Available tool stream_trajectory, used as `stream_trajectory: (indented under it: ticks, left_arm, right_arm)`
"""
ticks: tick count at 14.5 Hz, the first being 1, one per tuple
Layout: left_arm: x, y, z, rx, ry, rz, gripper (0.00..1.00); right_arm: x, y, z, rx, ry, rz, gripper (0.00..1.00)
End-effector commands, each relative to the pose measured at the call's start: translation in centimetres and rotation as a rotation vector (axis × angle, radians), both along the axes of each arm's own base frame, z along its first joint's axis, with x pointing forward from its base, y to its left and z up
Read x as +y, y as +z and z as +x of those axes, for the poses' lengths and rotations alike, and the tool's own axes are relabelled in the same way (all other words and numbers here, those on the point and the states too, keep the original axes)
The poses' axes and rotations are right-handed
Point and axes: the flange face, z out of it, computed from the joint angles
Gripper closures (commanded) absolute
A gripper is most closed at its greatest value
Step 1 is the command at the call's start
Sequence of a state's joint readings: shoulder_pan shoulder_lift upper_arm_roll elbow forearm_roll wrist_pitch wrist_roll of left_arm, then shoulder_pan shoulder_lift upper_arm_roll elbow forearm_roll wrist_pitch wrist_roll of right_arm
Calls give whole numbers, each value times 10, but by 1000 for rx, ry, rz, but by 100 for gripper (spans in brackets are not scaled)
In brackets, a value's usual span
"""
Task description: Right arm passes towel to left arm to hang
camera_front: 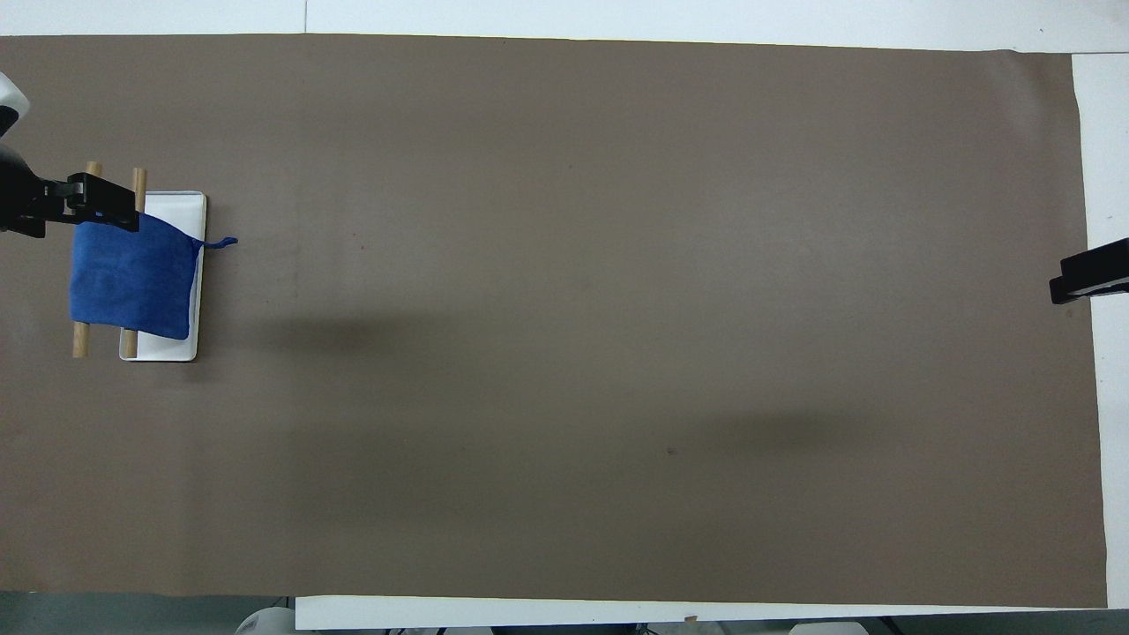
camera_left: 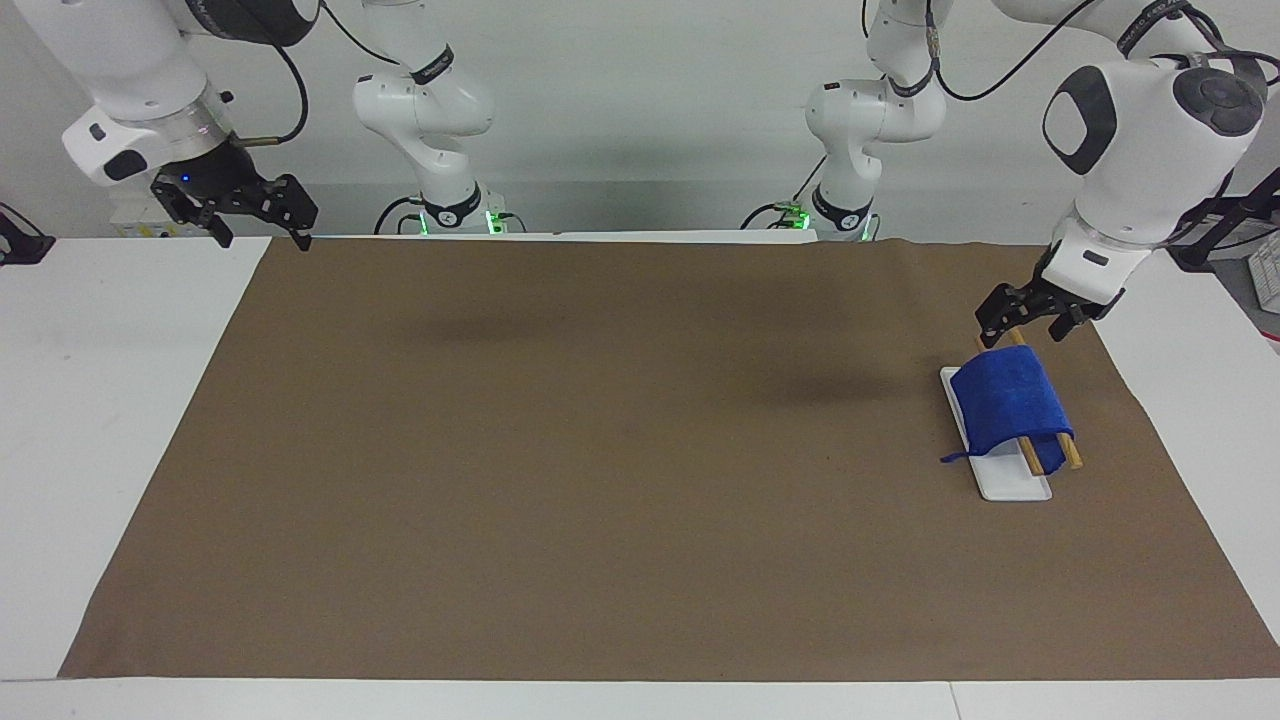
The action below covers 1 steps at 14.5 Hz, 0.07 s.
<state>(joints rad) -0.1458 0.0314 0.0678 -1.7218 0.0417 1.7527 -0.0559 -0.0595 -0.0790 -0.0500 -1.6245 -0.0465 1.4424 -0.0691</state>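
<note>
There is one blue towel [camera_left: 1008, 407]. It hangs over two wooden rods [camera_left: 1071, 453], and these stand on one white base [camera_left: 1012, 487], at the right of the facing view. One brown mat [camera_left: 600, 460] covers one white table [camera_left: 100, 420]. There are two robot arms, each with one gripper: the left gripper [camera_left: 1022, 329] at the right, the right gripper [camera_left: 262, 233] at the upper left.

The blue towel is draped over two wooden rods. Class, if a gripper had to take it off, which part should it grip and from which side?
Probably from above: pinch the towel on its arched top, in the span between the two wooden rods, where the cloth is unsupported. The thin loop lying by the white base looks too small to grip.
</note>
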Motion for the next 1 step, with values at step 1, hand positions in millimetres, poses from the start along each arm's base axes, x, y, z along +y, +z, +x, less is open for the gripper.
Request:
stream_trajectory:
  ticks: [1]
  left_arm:
    - [-1, 7, -4, 7, -8, 5, 1]
  right_arm:
    - [-1, 0, -6, -11, 18, 4, 1]
